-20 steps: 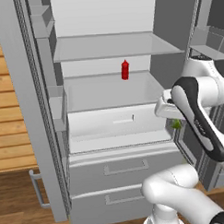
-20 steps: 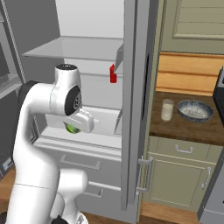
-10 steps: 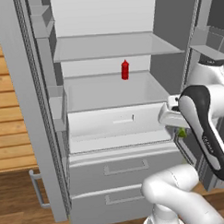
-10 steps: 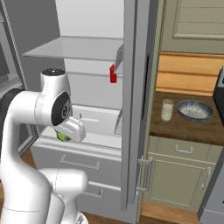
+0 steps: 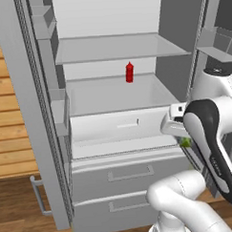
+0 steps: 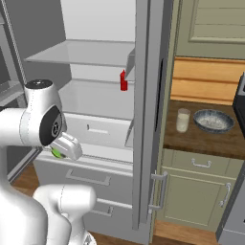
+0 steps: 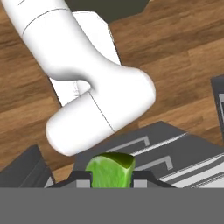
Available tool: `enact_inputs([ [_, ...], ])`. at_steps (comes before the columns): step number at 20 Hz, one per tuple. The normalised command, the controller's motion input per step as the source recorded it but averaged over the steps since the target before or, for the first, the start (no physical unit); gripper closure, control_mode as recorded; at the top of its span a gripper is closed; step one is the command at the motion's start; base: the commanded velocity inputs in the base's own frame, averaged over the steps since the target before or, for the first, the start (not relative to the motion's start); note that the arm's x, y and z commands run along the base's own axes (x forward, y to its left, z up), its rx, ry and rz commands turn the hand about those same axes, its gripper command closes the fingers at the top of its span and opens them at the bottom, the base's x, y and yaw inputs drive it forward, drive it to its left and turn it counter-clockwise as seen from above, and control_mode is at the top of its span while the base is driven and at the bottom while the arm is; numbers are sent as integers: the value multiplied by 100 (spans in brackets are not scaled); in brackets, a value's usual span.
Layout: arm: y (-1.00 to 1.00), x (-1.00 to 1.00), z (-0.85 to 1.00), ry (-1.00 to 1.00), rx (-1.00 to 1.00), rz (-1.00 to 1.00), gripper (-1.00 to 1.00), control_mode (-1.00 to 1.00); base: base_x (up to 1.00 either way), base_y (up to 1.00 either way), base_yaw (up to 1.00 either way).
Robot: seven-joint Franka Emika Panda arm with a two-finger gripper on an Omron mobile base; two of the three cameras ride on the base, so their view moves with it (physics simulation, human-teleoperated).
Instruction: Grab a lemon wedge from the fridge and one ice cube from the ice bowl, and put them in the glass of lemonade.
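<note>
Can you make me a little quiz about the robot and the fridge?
1. True or false: the fingers are shut on the lemon wedge.
2. What stands on the counter beside the ice bowl? A) a red bottle B) the glass C) a pan
3. Fill in: the red bottle stands on a shelf inside the ____.

Key: 1 true. 2 B. 3 fridge.
</note>
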Motion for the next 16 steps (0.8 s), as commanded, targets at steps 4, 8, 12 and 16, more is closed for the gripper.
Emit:
enact_inputs([
  [4,0,0,0,0,0,0,100,100,-50,0,0],
  [8,0,0,0,0,0,0,100,100,-100,-2,-4],
  [12,0,0,0,0,0,0,100,100,-97,-26,-10],
  [16,0,0,0,0,0,0,100,100,-68,-81,-26],
])
